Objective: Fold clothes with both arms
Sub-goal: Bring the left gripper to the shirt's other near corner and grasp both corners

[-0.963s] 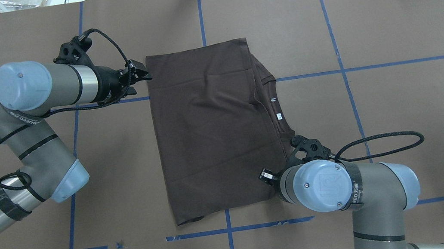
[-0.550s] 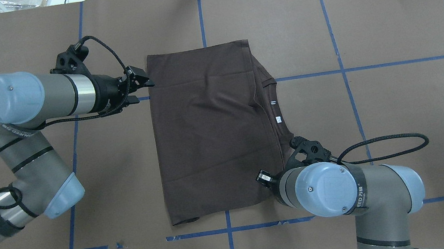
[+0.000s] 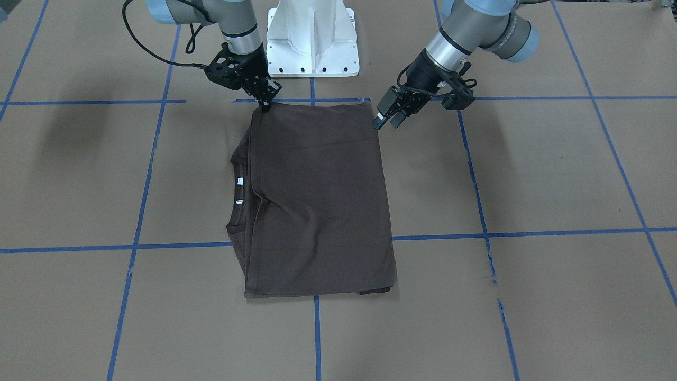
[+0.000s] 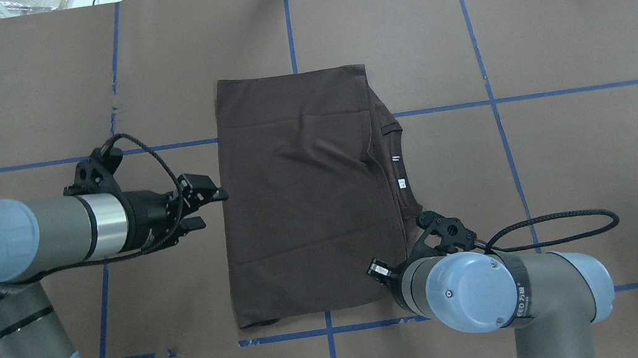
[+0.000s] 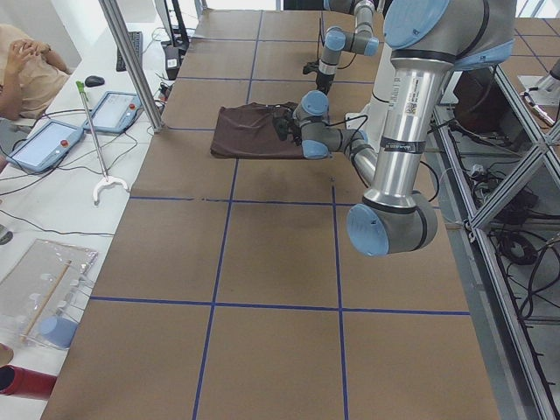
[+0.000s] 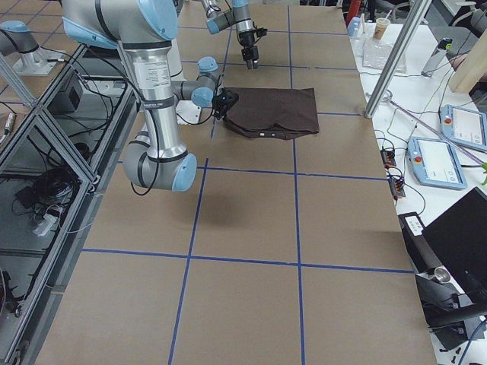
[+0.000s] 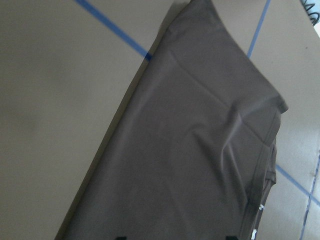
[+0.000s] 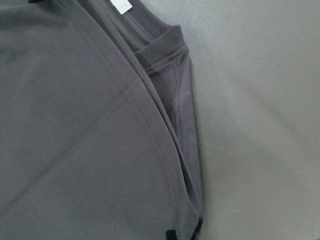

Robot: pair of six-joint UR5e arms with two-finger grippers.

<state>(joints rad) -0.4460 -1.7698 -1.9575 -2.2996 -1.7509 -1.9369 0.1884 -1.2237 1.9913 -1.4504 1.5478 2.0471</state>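
- One dark brown shirt point(image 4: 302, 194) lies folded into a flat oblong at the middle of the bench point(image 4: 573, 168). Its long sides run from the robot's edge toward the far edge.
- Two small white tags point(image 4: 402, 183) and the ribbed collar point(image 4: 398, 143) show from under the top layer, along the long side that faces the bench's right end.
- Right pincer point(image 3: 264, 102): nipped narrow on the shirt's corner nearest the robot, on the collar side, with its tips down at the cloth. Its wrist view shows the hem running between the two dark fingertips. From overhead, the arm's own wrist hides most of it.
- Left pincer point(image 3: 387, 119): jaws parted with nothing between them. It is just beside the shirt's opposite long side and lifted off the bench. As far as the front view shows, it does not touch the cloth.
- Blue tape lines point(image 4: 532, 96) cross the brown bench cover in a grid, and some pass under the shirt.
- White bolted base point(image 3: 312, 37) stands at the robot's edge, near the shirt's short edge.
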